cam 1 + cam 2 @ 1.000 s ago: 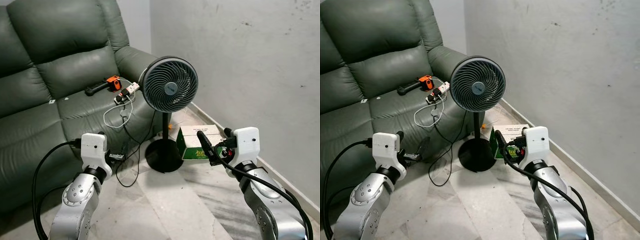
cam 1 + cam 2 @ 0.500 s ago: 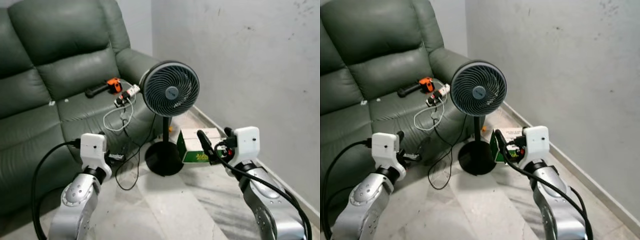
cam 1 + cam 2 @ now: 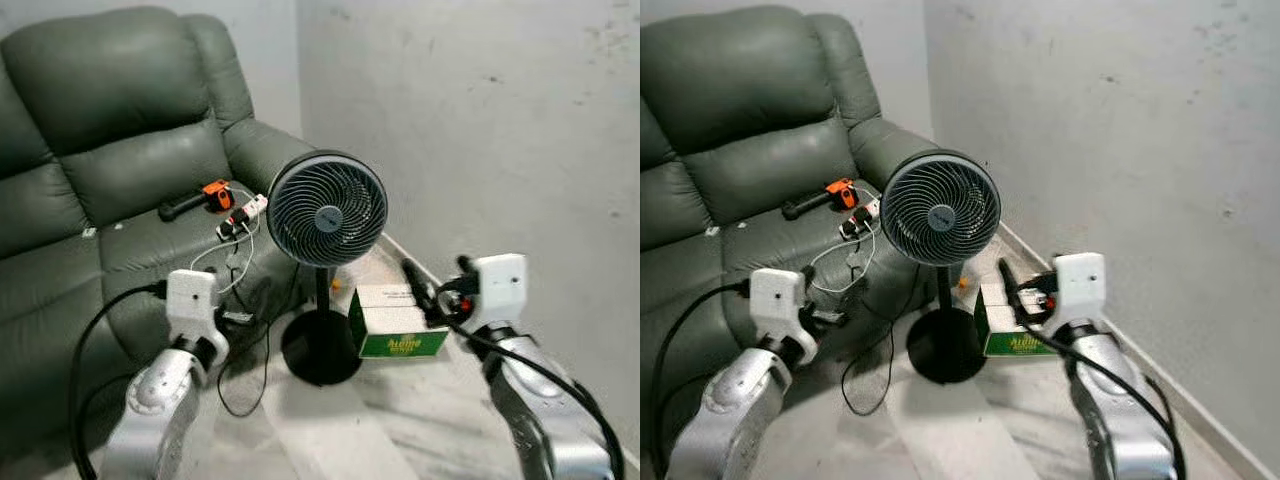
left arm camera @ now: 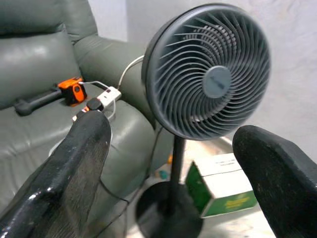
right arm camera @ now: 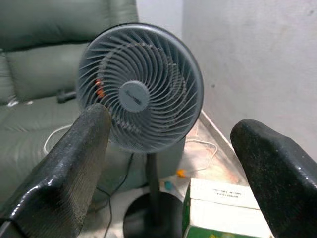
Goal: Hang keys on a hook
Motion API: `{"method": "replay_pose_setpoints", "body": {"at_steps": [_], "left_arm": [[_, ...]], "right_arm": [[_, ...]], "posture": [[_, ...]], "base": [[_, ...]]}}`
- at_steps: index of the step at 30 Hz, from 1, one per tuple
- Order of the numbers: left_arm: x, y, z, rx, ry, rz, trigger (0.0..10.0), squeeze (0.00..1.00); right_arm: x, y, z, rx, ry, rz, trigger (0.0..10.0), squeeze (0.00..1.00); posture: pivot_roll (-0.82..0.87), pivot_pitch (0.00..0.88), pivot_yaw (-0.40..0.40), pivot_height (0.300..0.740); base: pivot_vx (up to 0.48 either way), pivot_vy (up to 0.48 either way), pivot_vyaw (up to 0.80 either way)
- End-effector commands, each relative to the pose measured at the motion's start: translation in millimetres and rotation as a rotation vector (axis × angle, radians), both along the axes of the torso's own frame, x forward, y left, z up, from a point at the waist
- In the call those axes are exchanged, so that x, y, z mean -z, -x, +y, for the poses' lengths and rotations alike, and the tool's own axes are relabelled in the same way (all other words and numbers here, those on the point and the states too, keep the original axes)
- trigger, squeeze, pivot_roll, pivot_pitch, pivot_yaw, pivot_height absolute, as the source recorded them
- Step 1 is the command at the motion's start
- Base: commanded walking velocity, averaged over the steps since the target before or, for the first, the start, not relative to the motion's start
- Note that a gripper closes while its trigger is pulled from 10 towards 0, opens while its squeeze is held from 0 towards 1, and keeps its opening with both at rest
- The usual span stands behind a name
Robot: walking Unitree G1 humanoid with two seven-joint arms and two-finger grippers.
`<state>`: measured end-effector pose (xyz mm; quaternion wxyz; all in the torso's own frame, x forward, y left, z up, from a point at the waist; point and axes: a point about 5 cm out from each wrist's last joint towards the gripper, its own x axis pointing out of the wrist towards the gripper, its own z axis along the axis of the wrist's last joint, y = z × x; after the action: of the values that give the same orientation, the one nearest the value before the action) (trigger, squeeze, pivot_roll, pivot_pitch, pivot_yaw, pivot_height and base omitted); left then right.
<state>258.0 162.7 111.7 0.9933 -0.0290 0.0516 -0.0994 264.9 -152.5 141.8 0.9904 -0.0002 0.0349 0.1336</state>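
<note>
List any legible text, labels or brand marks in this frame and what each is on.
Yellow lettering on the green-and-white cardboard box beside the fan: too blurred to read.
Dark print on the box's white top: too small to read.
Badge at the grey pedestal fan's hub: unreadable.

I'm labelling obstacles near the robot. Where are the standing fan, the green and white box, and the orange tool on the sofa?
standing fan (image 3: 327, 211), left eye view, hub of the grille.
green and white box (image 3: 400, 344), left eye view, its green front face.
orange tool (image 3: 214, 192), left eye view, its orange body on the seat cushion.
</note>
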Motion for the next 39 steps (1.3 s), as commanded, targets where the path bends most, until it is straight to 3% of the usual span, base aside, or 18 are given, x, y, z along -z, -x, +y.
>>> {"method": "replay_pose_setpoints", "body": {"at_steps": [1,6,12,20,23,28,30,34,39], "left_arm": [[-1.6,-0.9,-7.0,0.021,0.008,-0.007,10.0,0.0],[0.6,-0.7,-7.4,0.02,0.005,0.004,10.0,0.0],[13.2,-2.0,-2.4,0.014,-0.027,0.068,10.0,0.0],[15.3,-2.2,-0.9,0.01,-0.03,0.078,10.0,0.0],[56.0,6.5,34.7,-0.069,-0.087,0.226,10.0,0.0],[68.6,6.9,45.9,-0.093,-0.109,0.271,10.0,0.0],[83.0,7.1,59.4,-0.134,-0.129,0.324,10.0,0.0],[98.5,11.0,67.8,-0.16,-0.116,0.387,10.0,0.0],[131.5,24.1,66.6,-0.164,-0.104,0.506,10.0,0.0]], "right_arm": [[-0.3,1.2,-8.1,0.028,0.008,0.0,10.0,0.0],[0.0,1.3,-8.4,0.029,0.009,-0.001,10.0,0.0],[0.3,-5.3,-14.4,0.045,0.031,-0.012,10.0,0.0],[0.3,-6.5,-15.7,0.047,0.034,-0.012,10.0,0.0],[24.6,-12.7,-43.3,0.107,0.102,0.063,10.0,0.0],[45.7,-15.0,-55.9,0.146,0.104,0.145,10.0,0.0],[65.0,-16.8,-69.0,0.203,0.092,0.217,10.0,0.0],[78.3,-17.6,-77.0,0.239,0.081,0.263,10.0,0.0],[110.8,-12.5,-89.0,0.279,0.105,0.379,10.0,0.0]], "posture": [[-0.01,0.032,0.029,0.74],[-0.01,0.032,0.029,0.74],[0.0,0.029,0.024,0.74],[0.0,0.029,0.024,0.74],[0.0,0.02,0.01,0.74],[0.0,0.016,0.005,0.74],[0.01,0.014,-0.001,0.74],[0.0,0.012,-0.004,0.74],[0.0,0.006,-0.008,0.74]], "base": [[0.368,0.0,0.0],[0.338,0.0,0.0],[0.0,0.0,0.0],[0.0,0.0,0.0],[0.0,0.0,0.0],[0.0,0.0,0.0],[0.0,0.0,0.0],[0.0,0.0,0.0],[0.0,0.0,0.0]]}}
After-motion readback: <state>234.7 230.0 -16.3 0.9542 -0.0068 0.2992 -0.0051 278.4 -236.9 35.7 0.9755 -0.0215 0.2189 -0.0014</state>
